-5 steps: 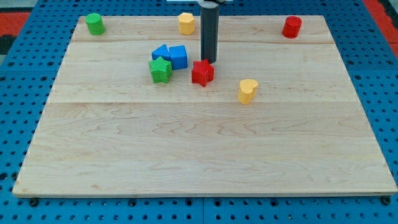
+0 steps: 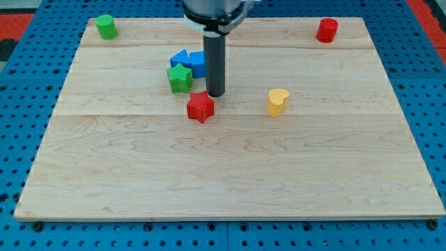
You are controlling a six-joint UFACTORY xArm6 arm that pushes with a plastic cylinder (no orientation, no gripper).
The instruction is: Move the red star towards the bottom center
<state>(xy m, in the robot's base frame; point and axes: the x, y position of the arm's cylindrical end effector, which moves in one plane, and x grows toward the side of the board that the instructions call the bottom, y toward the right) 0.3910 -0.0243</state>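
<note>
Our tip [image 2: 215, 95] stands on the worktop [image 2: 223, 174] just at 1 o'clock of the red star [image 2: 200, 107], touching it or nearly so — we cannot tell which. We carry no claw, only the dark rod [image 2: 214, 63], so nothing is held.

The red star lies a little left of the worktop's centre line, in its upper half, well away from the bottom edge. At 11 o'clock from it sits the green star [image 2: 180, 77], near but apart. Two blue blocks [image 2: 182, 58] huddle just at 12 to 1 o'clock of the green star, touching it, the right one partly hidden behind the rod — the left one is a triangular prism, the right one a cube.

The yellow block [image 2: 277, 102] sits at 3 o'clock of the red star, well apart. A green cylinder [image 2: 106, 26] sits at the top left corner and a red cylinder [image 2: 327, 30] near the top right.
</note>
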